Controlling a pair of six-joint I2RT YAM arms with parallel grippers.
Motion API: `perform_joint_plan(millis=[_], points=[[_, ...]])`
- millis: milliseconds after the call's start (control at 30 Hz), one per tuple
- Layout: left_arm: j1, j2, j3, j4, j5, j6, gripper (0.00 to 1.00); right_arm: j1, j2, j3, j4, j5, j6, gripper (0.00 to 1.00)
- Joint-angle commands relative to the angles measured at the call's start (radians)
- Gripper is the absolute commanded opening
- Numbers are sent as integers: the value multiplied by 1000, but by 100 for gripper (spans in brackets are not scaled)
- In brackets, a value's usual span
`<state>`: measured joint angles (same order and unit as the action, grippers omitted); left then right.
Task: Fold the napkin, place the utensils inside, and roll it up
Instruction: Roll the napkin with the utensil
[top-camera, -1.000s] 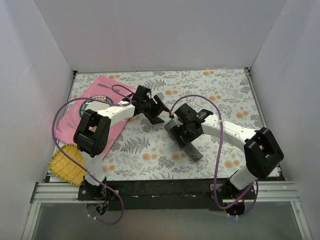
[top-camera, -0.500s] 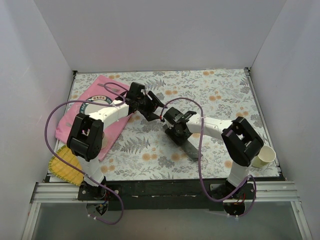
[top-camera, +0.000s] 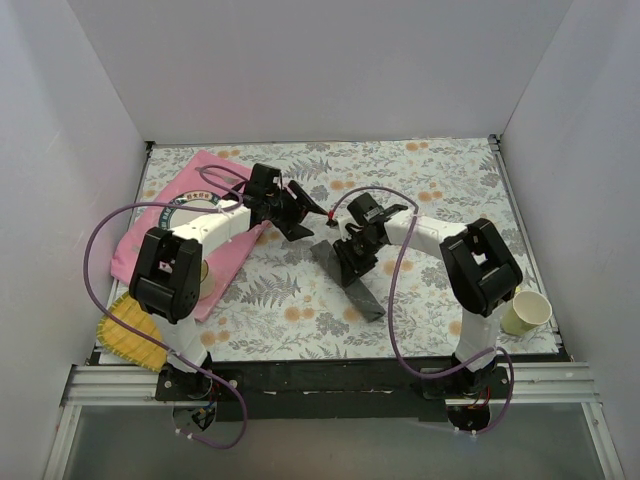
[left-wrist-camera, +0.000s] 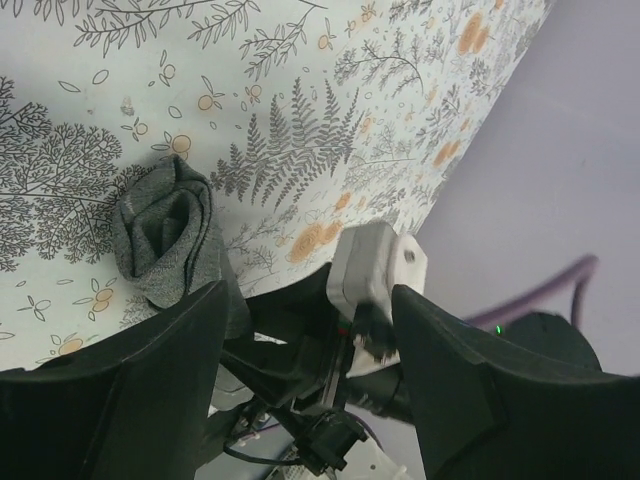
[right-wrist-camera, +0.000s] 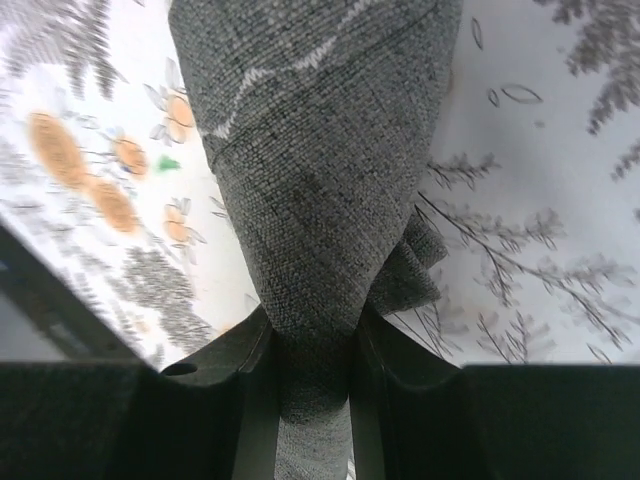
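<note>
The napkin (top-camera: 352, 282) is a dark grey roll lying at a slant mid-table on the floral cloth. My right gripper (top-camera: 356, 256) is shut on its upper part. In the right wrist view the rolled napkin (right-wrist-camera: 315, 190) fills the gap of the right gripper (right-wrist-camera: 312, 400), and both fingers (right-wrist-camera: 225, 405) press its sides. My left gripper (top-camera: 303, 213) stands open just up and left of the roll, holding nothing. The left wrist view shows the napkin's coiled end (left-wrist-camera: 165, 235) beyond the left gripper (left-wrist-camera: 305, 390), with the right arm's white link (left-wrist-camera: 375, 268) close by. The utensils are hidden.
A pink placemat (top-camera: 188, 193) lies at the back left, partly under the left arm. A yellow mesh item (top-camera: 130, 330) sits at the front left corner, and a paper cup (top-camera: 527, 312) stands at the front right. White walls enclose the table.
My right gripper has closed on the napkin roll, and the roll has shifted a little left. The right arm's elbow swung inward, uncovering the paper cup. The left gripper drew back slightly left, still open.
</note>
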<state>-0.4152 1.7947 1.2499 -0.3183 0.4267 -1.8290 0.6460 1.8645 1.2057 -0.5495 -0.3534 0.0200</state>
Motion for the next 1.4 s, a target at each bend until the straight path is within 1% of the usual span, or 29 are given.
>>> perform_joint_plan(millis=[0,100,267,400,500,600,667,867,933,1000,1033,1100,1200,1233,1367], points=[[10,-74,-9,-7,46,16,65,-52,91,15,65,-358,41,32],[4,-78,-35,28,66,-4,65,-85,128,15,75,-421,60,32],[-31,-38,-61,116,141,-71,66,-138,147,-4,94,-489,64,33],[-50,0,-63,157,141,-90,65,-175,162,-23,103,-535,58,34],[-59,18,-50,163,145,-84,65,-189,177,-23,83,-532,35,36],[-73,48,-53,174,144,-84,65,-192,170,-31,86,-524,37,40],[-76,68,-73,193,141,-87,65,-192,157,-34,88,-504,47,44],[-66,127,-50,177,106,-29,65,-189,75,-29,16,-359,40,59],[-66,143,-46,182,104,-24,65,-187,23,-34,-18,-296,28,64],[-66,158,-41,186,106,-27,65,-183,-28,-38,-49,-254,8,67],[-66,161,-40,194,106,-26,65,-166,-43,-37,-84,-213,2,69],[-66,172,-35,194,106,-27,65,-137,-105,-52,-102,-167,-2,72],[-66,175,-33,193,104,-26,65,-59,-191,-101,-109,-53,23,77],[-66,175,-35,193,104,-27,65,-24,-206,-118,-106,6,34,78],[-66,180,-35,191,106,-27,65,29,-266,-219,-76,158,87,78]])
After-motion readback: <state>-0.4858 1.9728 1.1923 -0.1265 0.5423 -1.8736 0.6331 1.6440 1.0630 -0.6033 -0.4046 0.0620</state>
